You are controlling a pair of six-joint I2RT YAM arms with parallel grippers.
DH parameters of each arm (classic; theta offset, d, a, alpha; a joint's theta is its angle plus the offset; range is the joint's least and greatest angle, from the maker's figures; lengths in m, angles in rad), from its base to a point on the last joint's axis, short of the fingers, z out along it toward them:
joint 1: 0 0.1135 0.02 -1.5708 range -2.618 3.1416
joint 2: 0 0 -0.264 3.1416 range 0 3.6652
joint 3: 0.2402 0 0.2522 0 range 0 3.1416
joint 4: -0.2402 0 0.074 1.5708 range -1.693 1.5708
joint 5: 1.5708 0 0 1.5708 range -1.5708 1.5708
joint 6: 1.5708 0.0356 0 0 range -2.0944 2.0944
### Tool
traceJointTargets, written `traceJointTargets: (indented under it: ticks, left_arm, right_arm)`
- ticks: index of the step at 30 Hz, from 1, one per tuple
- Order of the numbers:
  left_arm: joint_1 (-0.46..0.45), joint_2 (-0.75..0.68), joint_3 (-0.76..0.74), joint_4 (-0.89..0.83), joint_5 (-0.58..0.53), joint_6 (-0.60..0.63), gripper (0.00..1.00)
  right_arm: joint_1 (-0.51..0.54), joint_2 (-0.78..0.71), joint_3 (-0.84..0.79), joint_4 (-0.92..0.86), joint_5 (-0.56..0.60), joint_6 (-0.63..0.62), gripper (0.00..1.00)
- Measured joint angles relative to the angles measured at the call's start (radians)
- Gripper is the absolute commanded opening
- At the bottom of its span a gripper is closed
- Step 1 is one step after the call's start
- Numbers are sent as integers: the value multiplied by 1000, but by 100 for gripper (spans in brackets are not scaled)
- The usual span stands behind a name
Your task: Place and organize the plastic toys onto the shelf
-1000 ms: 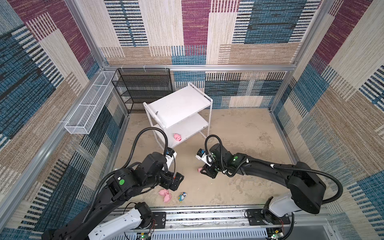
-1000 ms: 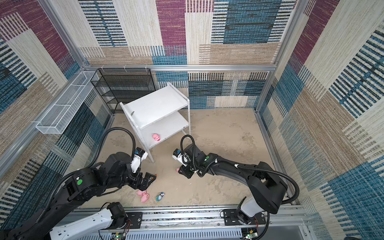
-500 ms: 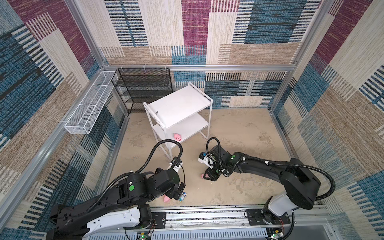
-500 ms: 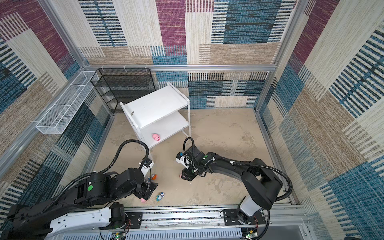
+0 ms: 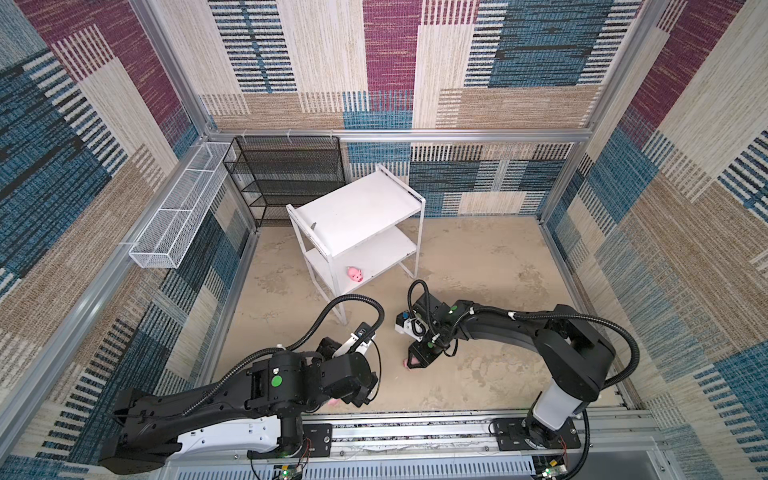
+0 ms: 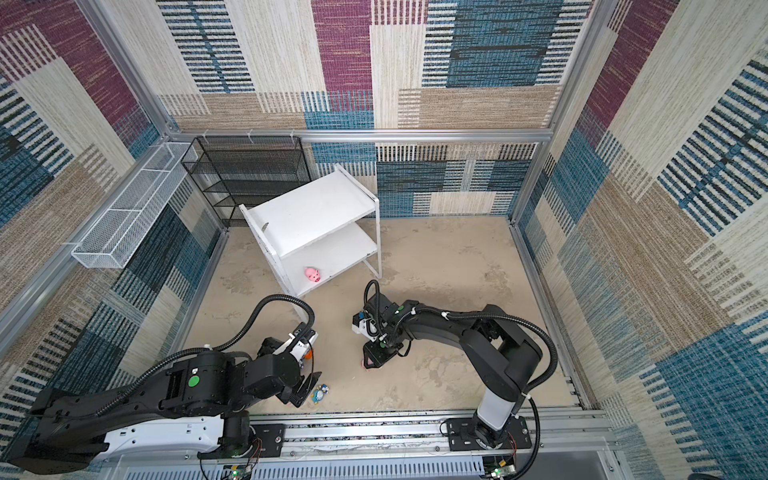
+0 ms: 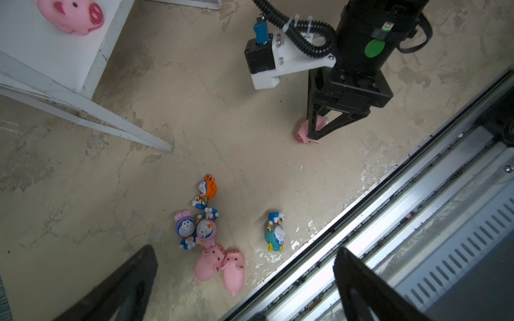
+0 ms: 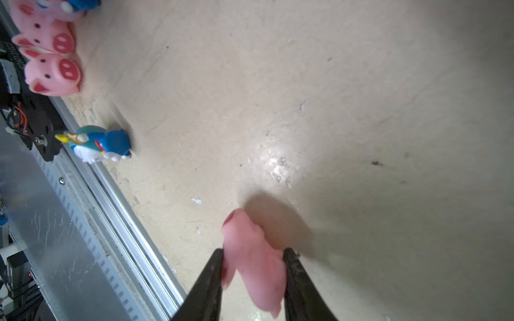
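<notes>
The white two-tier shelf (image 5: 357,208) (image 6: 311,212) carries one pink pig (image 5: 354,274) (image 6: 312,274) (image 7: 72,15) on its lower board. My right gripper (image 5: 409,363) (image 6: 368,363) (image 7: 311,136) (image 8: 253,255) is down at the floor, shut on a second pink pig (image 8: 250,250) (image 7: 301,136). My left gripper (image 7: 244,250) (image 6: 307,386) hangs open above a cluster by the front rail. The cluster is two pigs (image 7: 208,262) (image 7: 233,268) and figurines hooded orange (image 7: 207,190), purple (image 7: 185,226) and pink (image 7: 206,229). A blue-hooded figurine (image 7: 275,232) (image 6: 320,392) (image 8: 100,144) lies apart.
A black mesh rack (image 5: 286,174) stands behind the shelf. A long white wire basket (image 5: 178,216) hangs on the left wall. The aluminium rail (image 5: 415,432) runs along the front edge, right beside the toys. A shelf leg (image 7: 111,127) slants across the floor near the cluster.
My left arm has swung forward and now covers the toy cluster from above. My right gripper has carried its pig a little toward the front rail, down at the floor.
</notes>
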Motion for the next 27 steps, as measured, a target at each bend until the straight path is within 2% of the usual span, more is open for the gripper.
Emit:
traceJointTargets:
  ticks: [5,9,17,20,27]
  left_arm:
    - [-1,-79,-17,34,-11,10,99]
    - [-3,-133,-30,46,-10,23,99]
    - [-3,-153,-28,67,3,82,99]
    - [-3,-148,-20,69,25,106,99]
    - [-3,-126,-16,81,92,173,99]
  right_arm:
    - [0,29,53,-11,48,0,58]
    - [0,24,67,-13,79,3,63]
    - [0,-105,-54,7,129,58,64]
    - [0,-148,-124,14,138,92,59]
    - [2,-187,-174,58,174,150,37]
